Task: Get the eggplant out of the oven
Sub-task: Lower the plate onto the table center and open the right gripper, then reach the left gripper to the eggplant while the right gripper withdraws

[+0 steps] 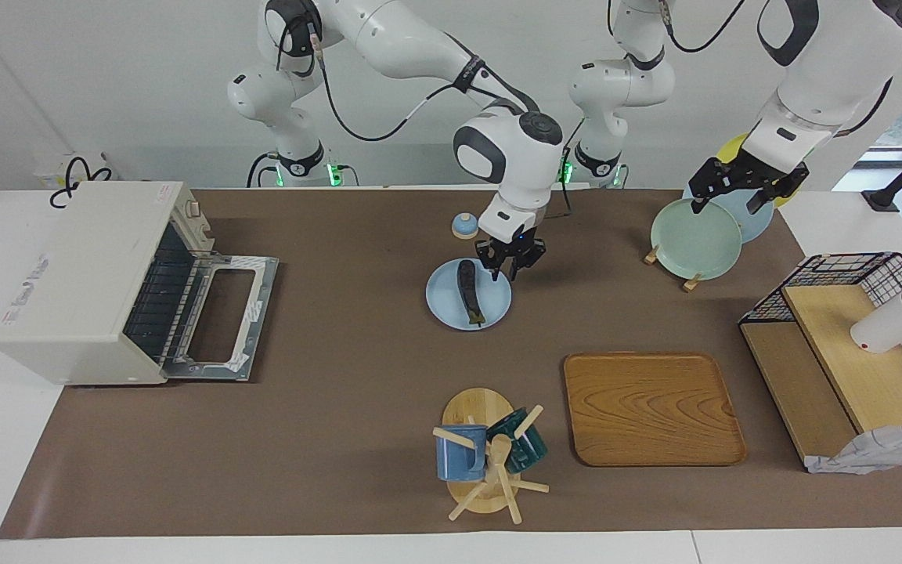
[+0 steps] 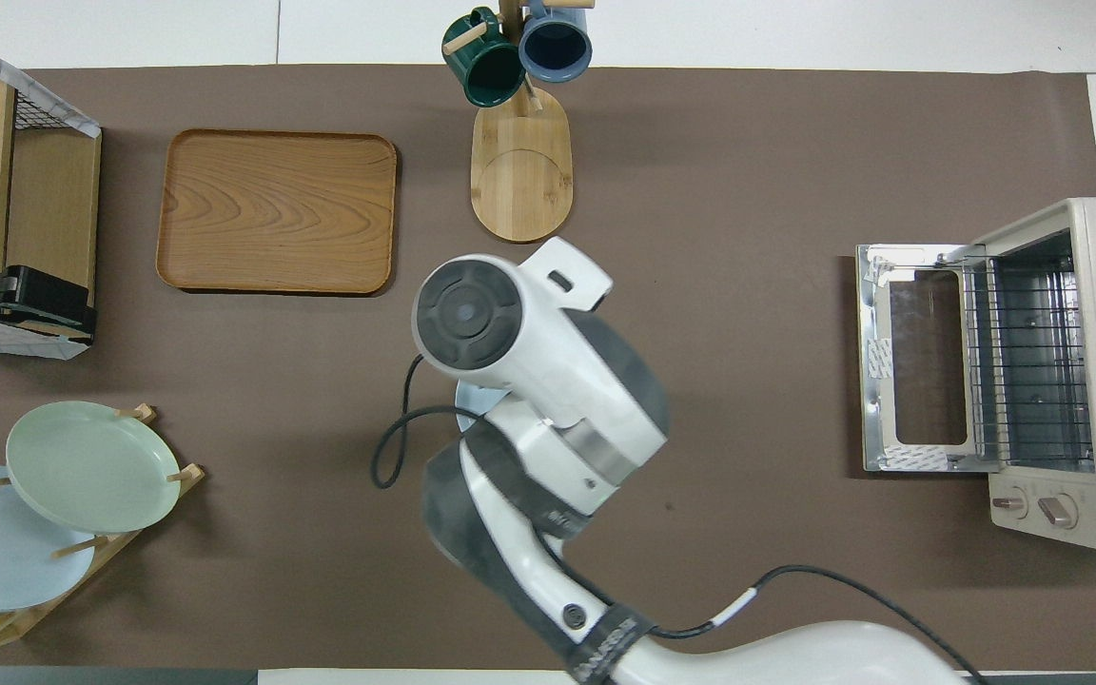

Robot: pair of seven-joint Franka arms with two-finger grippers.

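Observation:
The dark eggplant (image 1: 467, 288) lies on a light blue plate (image 1: 451, 309) in the middle of the table; the right arm hides it in the overhead view. My right gripper (image 1: 507, 270) hangs nearly closed and empty just over the plate, beside the eggplant's end nearer the robots. The off-white oven (image 1: 83, 274) stands at the right arm's end with its door (image 1: 220, 317) folded down. In the overhead view its wire rack (image 2: 1028, 352) is bare. My left gripper (image 1: 729, 205) waits open near the plate rack.
A plate rack (image 1: 694, 239) with a green plate and a blue plate stands near the left arm. A wooden tray (image 1: 651, 407) and a mug tree (image 1: 486, 454) lie farther from the robots. A wire basket with wooden shelves (image 1: 850, 352) is at the left arm's end. A small blue knob (image 1: 464, 225) sits nearer the robots than the plate.

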